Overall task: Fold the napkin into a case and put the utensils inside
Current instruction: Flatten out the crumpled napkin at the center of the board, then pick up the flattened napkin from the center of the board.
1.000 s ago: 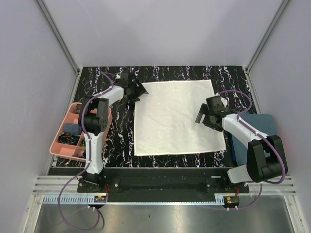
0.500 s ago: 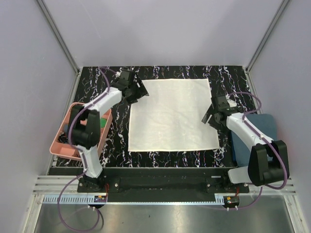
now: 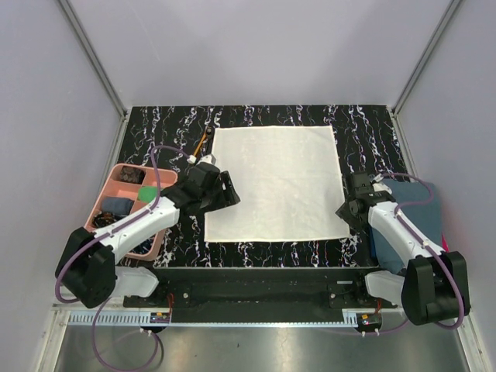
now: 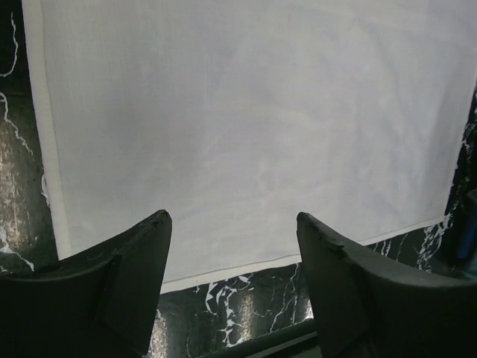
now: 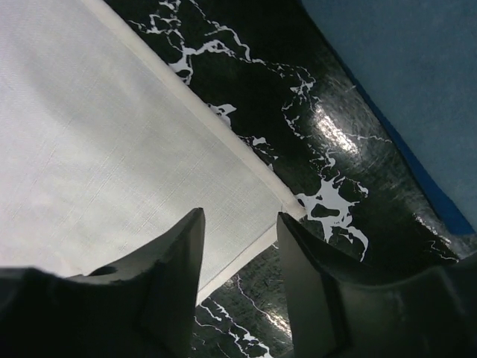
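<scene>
The napkin [image 3: 275,182] lies spread flat and unfolded in the middle of the table [image 3: 364,124]; an orange-handled stick [image 3: 204,142] lies just off its far left corner; the left gripper [image 4: 232,224] hangs over its left edge, jaws wide apart and empty; the right gripper [image 5: 240,224] is at the near right corner, jaws apart astride the hem, gripping nothing; a blue towel [image 5: 402,74] lies to the right.

Matt woven napkin [image 3: 273,182]; glossy marbled table [image 3: 364,132]

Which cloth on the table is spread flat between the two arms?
The cream napkin, a plain square lying open in the middle. The other cloth, the dark blue towel, sits off to the right side.
</scene>
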### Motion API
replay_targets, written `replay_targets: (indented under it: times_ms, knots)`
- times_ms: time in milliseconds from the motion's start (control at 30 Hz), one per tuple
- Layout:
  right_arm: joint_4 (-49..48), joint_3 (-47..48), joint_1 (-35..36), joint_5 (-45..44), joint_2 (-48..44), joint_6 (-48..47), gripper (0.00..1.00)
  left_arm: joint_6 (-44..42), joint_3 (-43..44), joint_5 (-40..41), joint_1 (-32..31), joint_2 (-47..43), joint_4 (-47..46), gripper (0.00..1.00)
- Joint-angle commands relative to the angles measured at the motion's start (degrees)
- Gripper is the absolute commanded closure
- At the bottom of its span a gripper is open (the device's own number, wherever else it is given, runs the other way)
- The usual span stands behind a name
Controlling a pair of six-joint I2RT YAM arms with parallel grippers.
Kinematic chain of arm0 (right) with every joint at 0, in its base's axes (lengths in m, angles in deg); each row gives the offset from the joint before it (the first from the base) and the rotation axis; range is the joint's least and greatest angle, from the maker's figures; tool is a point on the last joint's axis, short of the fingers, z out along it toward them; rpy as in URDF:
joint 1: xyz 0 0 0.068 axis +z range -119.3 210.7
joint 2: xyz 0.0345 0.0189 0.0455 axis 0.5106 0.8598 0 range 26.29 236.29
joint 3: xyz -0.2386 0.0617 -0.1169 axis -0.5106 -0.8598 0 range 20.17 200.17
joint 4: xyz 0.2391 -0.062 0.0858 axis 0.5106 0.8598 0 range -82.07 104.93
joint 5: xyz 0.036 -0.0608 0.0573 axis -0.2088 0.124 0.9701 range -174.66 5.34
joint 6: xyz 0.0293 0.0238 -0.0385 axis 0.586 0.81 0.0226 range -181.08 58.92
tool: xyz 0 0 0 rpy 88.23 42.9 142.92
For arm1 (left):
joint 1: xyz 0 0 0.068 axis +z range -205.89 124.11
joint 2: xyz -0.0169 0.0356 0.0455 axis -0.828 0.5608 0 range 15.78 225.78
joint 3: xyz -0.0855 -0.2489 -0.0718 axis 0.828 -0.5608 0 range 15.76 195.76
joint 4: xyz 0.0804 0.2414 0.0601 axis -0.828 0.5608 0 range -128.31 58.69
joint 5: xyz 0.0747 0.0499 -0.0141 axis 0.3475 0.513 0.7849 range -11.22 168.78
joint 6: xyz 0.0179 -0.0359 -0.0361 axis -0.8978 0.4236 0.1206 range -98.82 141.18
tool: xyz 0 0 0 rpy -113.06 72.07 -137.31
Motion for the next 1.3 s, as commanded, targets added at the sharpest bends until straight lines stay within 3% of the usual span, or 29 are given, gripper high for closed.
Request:
replay_targets:
  times_ms: [0, 300, 967, 1267]
  knots:
    - [-0.11, -1.79, -0.40, -1.03, 0.65, 4.57, 0.51, 0.52, -1.88, 2.97, -1.97, -4.07, -3.02, 0.30]
    - [-0.02, -5.13, -0.49, -2.25, 0.57, 6.24, 0.55, -2.64, -2.23, 10.53, -3.21, -6.62, 1.11, 0.31]
    - [-0.98, -7.16, -1.37, -2.69, 2.76, 9.67, 0.57, 0.33, -4.35, 13.95, -3.21, -10.13, 6.38, 0.30]
    - [-1.77, -7.77, -1.45, -2.78, 1.81, 9.23, 0.80, 7.54, -6.63, 16.51, -3.12, -9.36, 12.71, 0.28]
